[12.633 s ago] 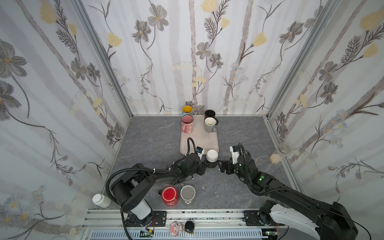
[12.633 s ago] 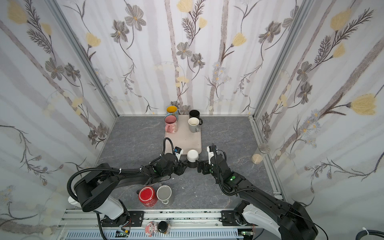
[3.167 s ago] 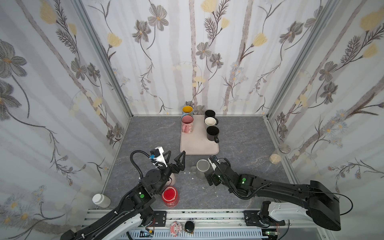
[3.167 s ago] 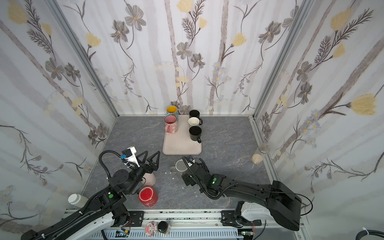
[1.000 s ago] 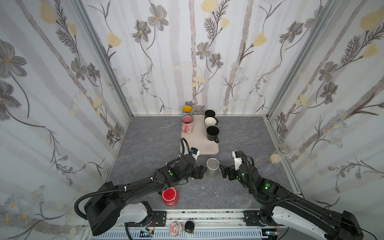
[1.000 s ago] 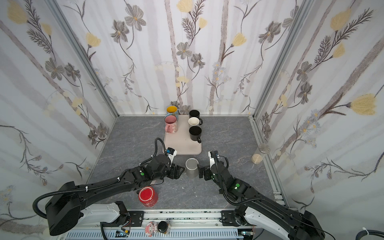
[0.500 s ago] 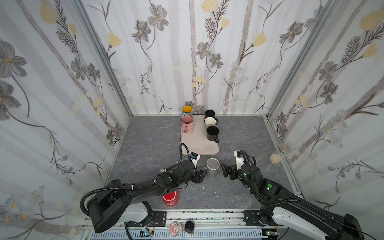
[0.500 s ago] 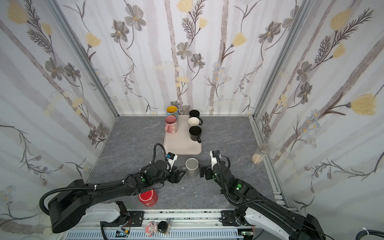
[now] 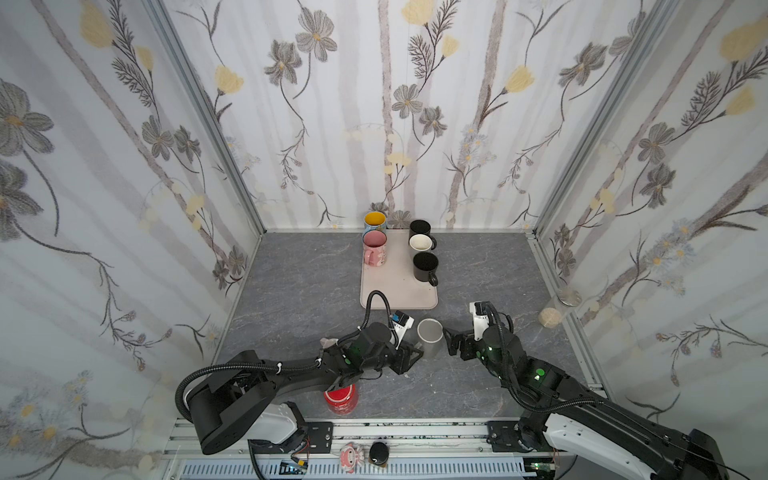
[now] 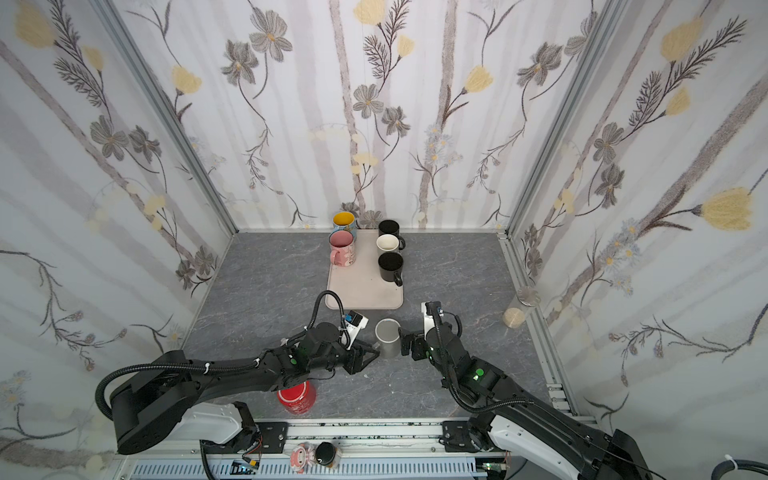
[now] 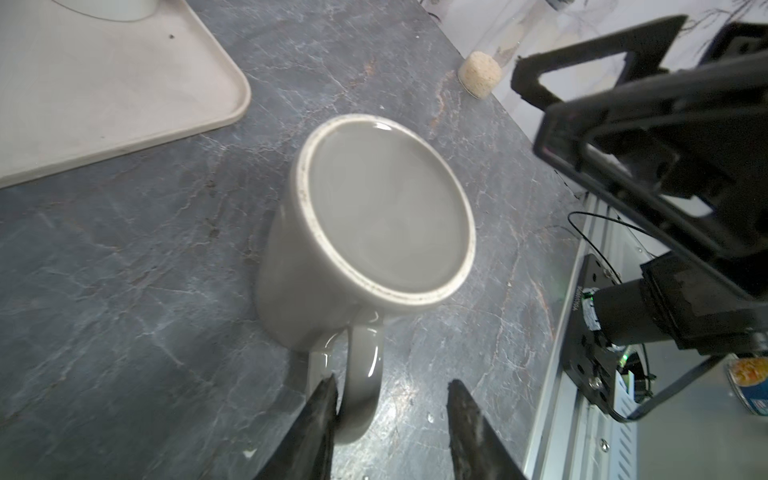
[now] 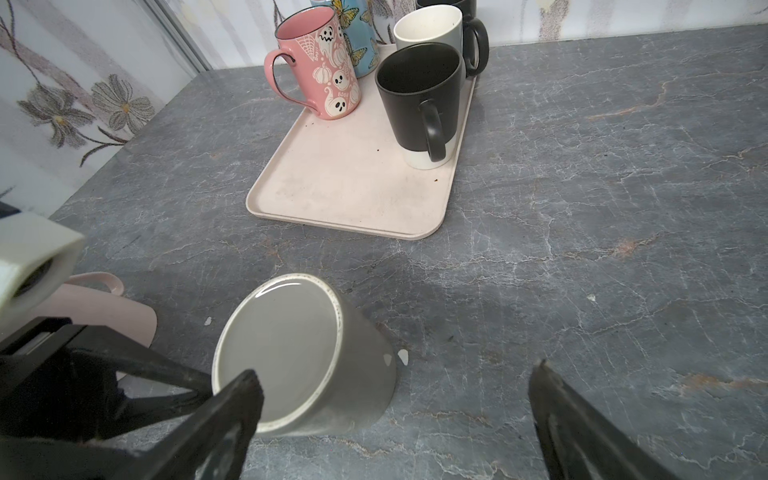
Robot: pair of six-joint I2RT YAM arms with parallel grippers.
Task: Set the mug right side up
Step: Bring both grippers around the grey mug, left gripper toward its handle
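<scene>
Jaws of the left gripper (image 11: 392, 380) are seen parted around the handle (image 11: 363, 374) of the grey mug (image 9: 430, 337), not yet clamped, while those of the right gripper (image 12: 395, 370) are spread wide just beside the mug, which is stood upside down on the counter (image 9: 299, 291), near the front edge of the tray (image 9: 399, 297).
</scene>
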